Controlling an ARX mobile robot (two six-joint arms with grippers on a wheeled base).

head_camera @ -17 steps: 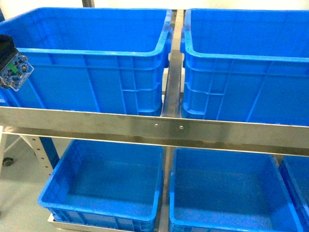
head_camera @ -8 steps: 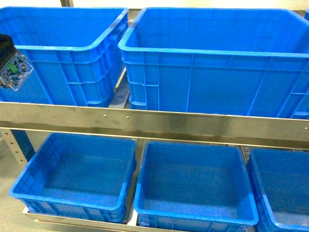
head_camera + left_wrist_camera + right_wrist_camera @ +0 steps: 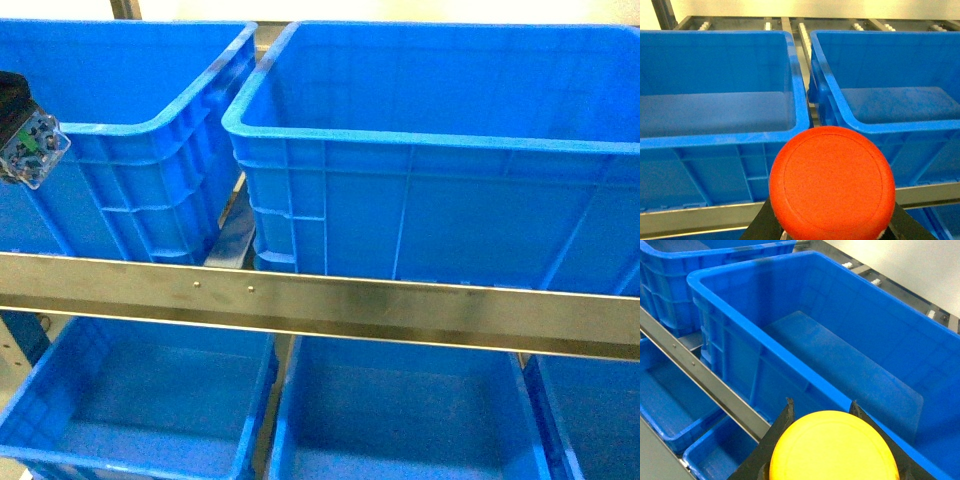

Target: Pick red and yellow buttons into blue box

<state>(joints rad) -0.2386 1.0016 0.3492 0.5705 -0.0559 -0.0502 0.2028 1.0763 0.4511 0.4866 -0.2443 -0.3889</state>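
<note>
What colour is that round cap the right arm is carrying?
Yellow. The cap shows best in the right wrist view, held over a blue box.

Blue box [image 3: 440,190]: moulded plastic, ribbed walls, slight sheen on the rolled rim; inner floor looks matt, faintly scuffed. Shelf rail [image 3: 400,310]: brushed metal, dull grey, satin reflections. Red button [image 3: 832,182]: smooth plastic cap, matt to semi-gloss. Yellow button [image 3: 834,447]: smooth plastic cap, soft sheen. Black jaws beside each cap look like matt plastic.

Two deep blue crates [image 3: 430,150] on the upper shelf, three shallower blue bins [image 3: 130,410] below, one red button [image 3: 832,182], one yellow button [image 3: 834,450]
</note>
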